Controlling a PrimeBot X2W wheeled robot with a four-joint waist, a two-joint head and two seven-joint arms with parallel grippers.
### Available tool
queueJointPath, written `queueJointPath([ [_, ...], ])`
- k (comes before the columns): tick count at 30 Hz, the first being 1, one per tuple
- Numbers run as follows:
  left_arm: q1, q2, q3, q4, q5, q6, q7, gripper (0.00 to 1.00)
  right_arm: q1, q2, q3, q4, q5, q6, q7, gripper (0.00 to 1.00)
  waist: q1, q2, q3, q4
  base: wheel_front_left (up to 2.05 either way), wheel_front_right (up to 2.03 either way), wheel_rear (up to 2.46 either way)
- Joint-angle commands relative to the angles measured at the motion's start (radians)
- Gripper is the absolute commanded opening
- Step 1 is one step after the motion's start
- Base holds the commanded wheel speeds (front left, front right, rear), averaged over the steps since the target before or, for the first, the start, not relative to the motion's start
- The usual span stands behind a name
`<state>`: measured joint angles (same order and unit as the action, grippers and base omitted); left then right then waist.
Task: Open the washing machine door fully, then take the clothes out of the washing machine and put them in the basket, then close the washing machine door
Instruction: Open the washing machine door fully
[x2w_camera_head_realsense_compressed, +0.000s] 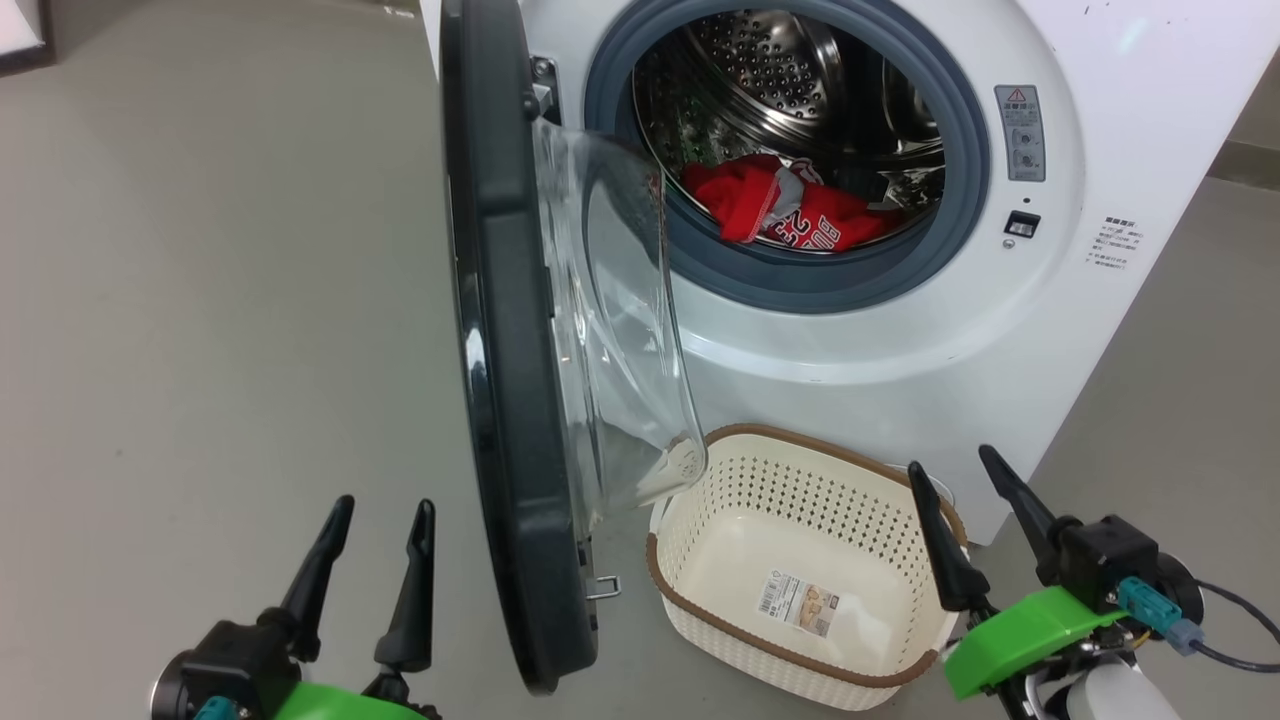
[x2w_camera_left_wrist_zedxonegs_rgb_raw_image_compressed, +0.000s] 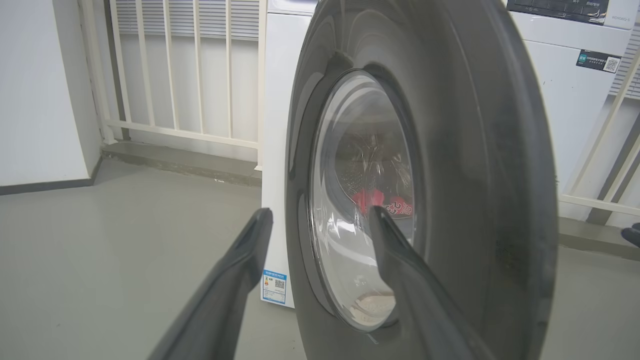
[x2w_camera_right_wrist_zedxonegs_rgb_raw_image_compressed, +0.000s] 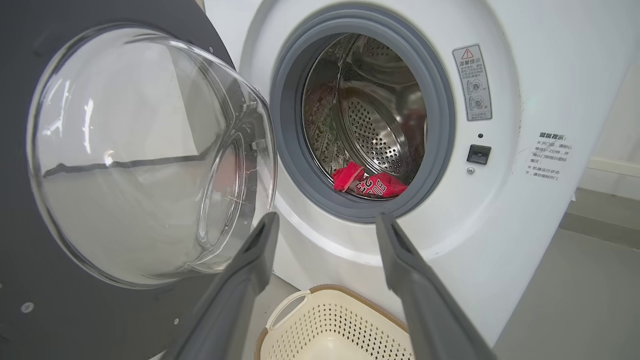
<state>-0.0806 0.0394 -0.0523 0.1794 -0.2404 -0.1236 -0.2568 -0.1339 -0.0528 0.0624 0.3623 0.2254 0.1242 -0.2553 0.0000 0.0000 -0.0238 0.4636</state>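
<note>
Head view: the washing machine door (x2w_camera_head_realsense_compressed: 500, 350) stands edge-on to me, swung out about square to the front of the washing machine (x2w_camera_head_realsense_compressed: 900, 340). I judge that short of fully open. Its glass bowl (x2w_camera_head_realsense_compressed: 620, 330) hangs over the far left corner of the basket (x2w_camera_head_realsense_compressed: 740, 500), which sits empty on the floor (x2w_camera_head_realsense_compressed: 200, 300) just in front of the machine. The clothes (x2w_camera_head_realsense_compressed: 790, 215), red with white lettering, lie at the bottom front of the drum (x2w_camera_head_realsense_compressed: 770, 70). My left pincer (x2w_camera_head_realsense_compressed: 385, 505) is spread and empty, outside the door. My right pincer (x2w_camera_head_realsense_compressed: 950, 460) is also spread and empty, just beside the basket's right rim. My worry here is that the right forearm could shove the basket aside as I reach in, so the clothes would drop on the floor.

Left wrist view: the fingers point at the door's glossy outer face, one across the glass. If I push from here to widen the door, a tip could skid on that slick ring. I cannot tell whether it touches.

Right wrist view: the spread fingers frame the grey gasket (x2w_camera_right_wrist_zedxonegs_rgb_raw_image_compressed: 295, 165) and the clothes on the drum's lower lip, with the basket below. The bowl bulges into the left of my path, so a wide elbow may knock the door. A shallow pinch could also snag cloth on the gasket lip and leave a piece behind. At closing, the bowl may catch the basket rim, and I cannot judge the clearance.
</note>
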Motion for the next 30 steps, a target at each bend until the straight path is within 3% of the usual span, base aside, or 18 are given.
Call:
queueJointPath([
  [1, -0.014, 0.011, 0.036, -0.028, -0.005, 0.004, -0.005, 1.00, -0.014, 0.001, 0.016, -0.030, -0.011, 0.007, -0.006, 1.00, 0.0000, 0.0000, 0.000, 0.000, 0.00, 0.00, 0.00],
  [30, -0.009, 0.011, 0.041, -0.003, 0.002, 0.009, -0.005, 1.00, 0.011, 0.003, 0.036, -0.022, 0.034, 0.007, -0.006, 1.00, 0.0000, 0.0000, 0.006, 0.002, 0.00, 0.00, 0.00],
])
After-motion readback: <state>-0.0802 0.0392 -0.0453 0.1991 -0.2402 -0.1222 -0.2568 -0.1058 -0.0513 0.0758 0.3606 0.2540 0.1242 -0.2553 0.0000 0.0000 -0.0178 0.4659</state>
